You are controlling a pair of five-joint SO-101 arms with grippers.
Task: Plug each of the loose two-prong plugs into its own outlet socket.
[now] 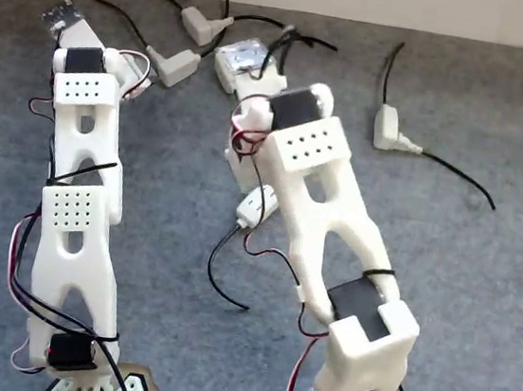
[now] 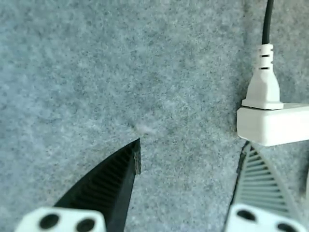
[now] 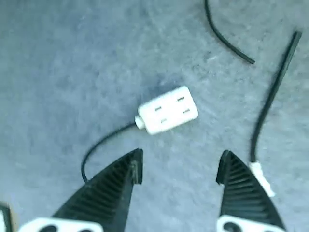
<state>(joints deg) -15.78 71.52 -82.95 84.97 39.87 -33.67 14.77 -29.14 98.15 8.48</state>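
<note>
On the left, hovering wide open with the left gripper (image 2: 190, 147), one finger touching a white block (image 2: 273, 125) that a plug (image 2: 263, 82) butts against, probably lining up a grasp. On the right, gaping less wide with the right gripper (image 3: 181, 155) just short of the outlet socket (image 3: 169, 110), apparently framing it as the target. Holding nothing on either side yet.

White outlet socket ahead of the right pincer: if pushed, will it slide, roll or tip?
Probably slides rather than rolls: the outlet socket looks boxy and lies flat on carpet. Its thin cord curves loosely, so likely floppy.

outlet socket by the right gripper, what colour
White outlet socket; best in right wrist view.
</note>
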